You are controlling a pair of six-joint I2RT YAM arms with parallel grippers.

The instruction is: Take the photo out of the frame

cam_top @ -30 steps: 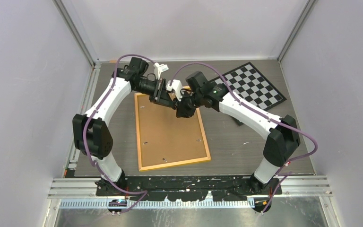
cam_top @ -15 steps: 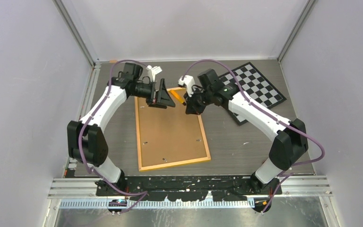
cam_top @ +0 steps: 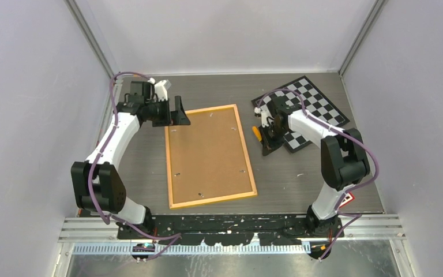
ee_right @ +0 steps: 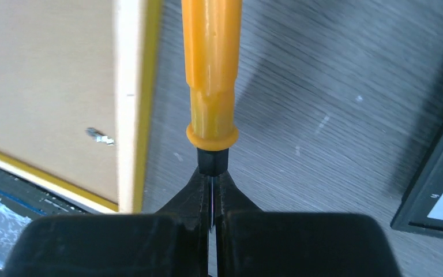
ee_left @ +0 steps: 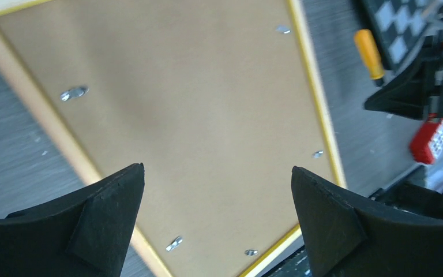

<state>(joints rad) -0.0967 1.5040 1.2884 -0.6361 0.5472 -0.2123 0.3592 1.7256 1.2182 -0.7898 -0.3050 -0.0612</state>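
Left pincer gapes wide (pointing rightward); right pincer pinched shut on orange-handled tool.

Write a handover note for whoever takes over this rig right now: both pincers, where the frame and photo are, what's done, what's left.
Left pincer: open, empty, above the frame's far left corner.
Right pincer: shut on the dark neck of an orange-handled tool, over the table just right of the frame.
Frame: flat on the table, back up, backing board in place, metal clips along its edges.
Photo: not visible, presumably under the backing.
Done: clips turned clear of the frame's edge.
Left: lift the backing, take the photo out.
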